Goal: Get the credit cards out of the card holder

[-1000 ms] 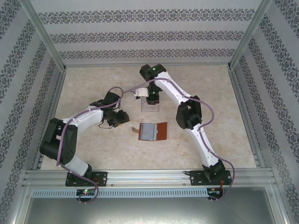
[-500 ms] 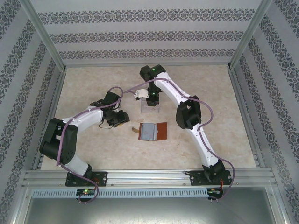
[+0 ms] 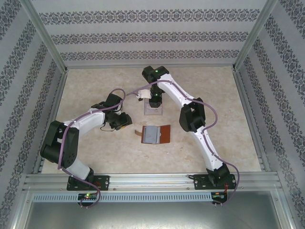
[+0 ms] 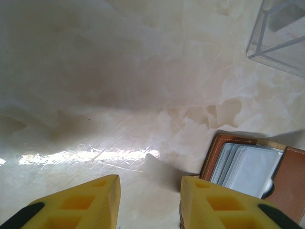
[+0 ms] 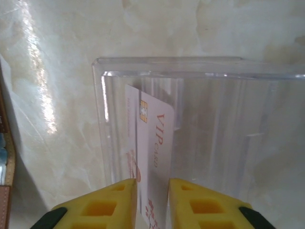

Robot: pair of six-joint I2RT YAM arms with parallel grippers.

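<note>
The card holder (image 3: 153, 134), a reddish-brown wallet, lies open on the table with its blue-grey pockets (image 4: 248, 164) up. My left gripper (image 3: 125, 121) hovers just left of it, open (image 4: 150, 191), with bare table between its yellow fingers. My right gripper (image 3: 154, 101) points down into the clear tray (image 5: 167, 67). A whitish credit card (image 5: 155, 138) with pink "VIP card" print stands tilted inside the tray, between the parted fingers of this gripper (image 5: 152, 188). The jaws stand wider than the card is thick.
The clear tray (image 3: 153, 109) sits just behind the wallet, and its corner (image 4: 279, 43) shows a greyish shape inside. Patterned walls and metal rails close in the table on three sides. Open marble tabletop (image 3: 95, 86) lies to the left and the far right.
The right gripper's jaws have parted from shut around the card over the tray. The arms and the wallet have hardly moved.
</note>
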